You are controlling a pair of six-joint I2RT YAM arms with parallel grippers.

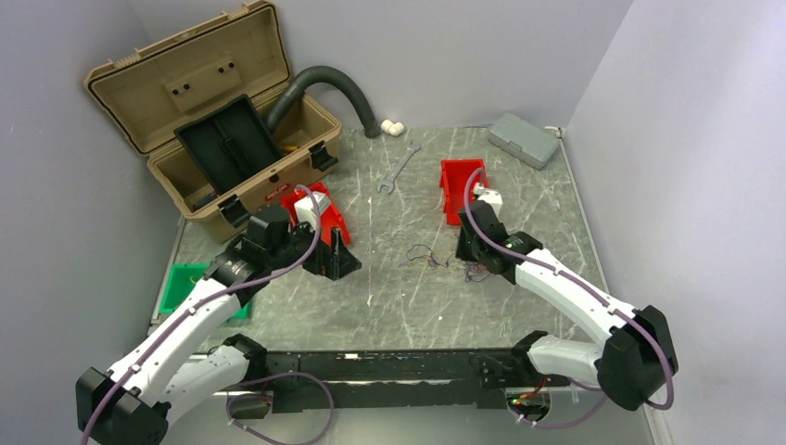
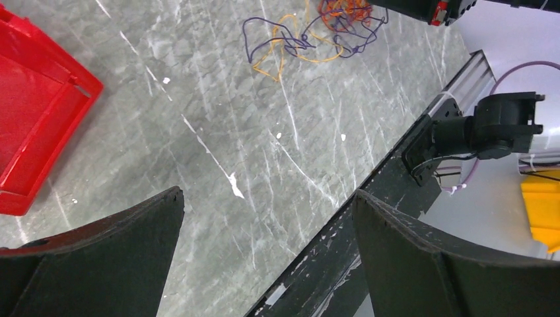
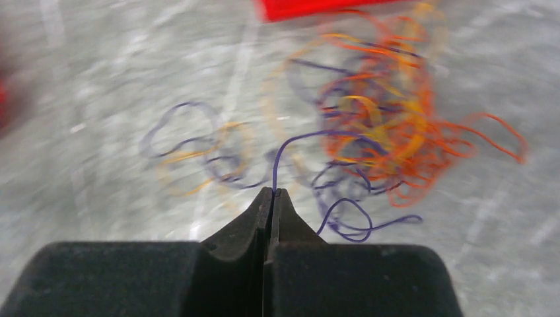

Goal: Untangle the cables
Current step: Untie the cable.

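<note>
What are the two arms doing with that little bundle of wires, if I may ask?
The right gripper is shut on one purple strand at the edge of the cables, a tangle of orange, yellow and purple wires lying on the table. The left gripper hangs open over the table beside a red bin, apart from the tangle. The wires are not yet untangled.

Toolbox (image 1: pixel 199 79): tan, lid open, far left.
Hose (image 1: pixel 343 83): grey, curving off toolbox's right end.
Wrench (image 1: pixel 399 170): flat on table (image 1: pixel 399 306).
Red bin (image 1: pixel 456 181): right of wrench.
Grey case (image 1: pixel 524 139): far right corner.
</note>
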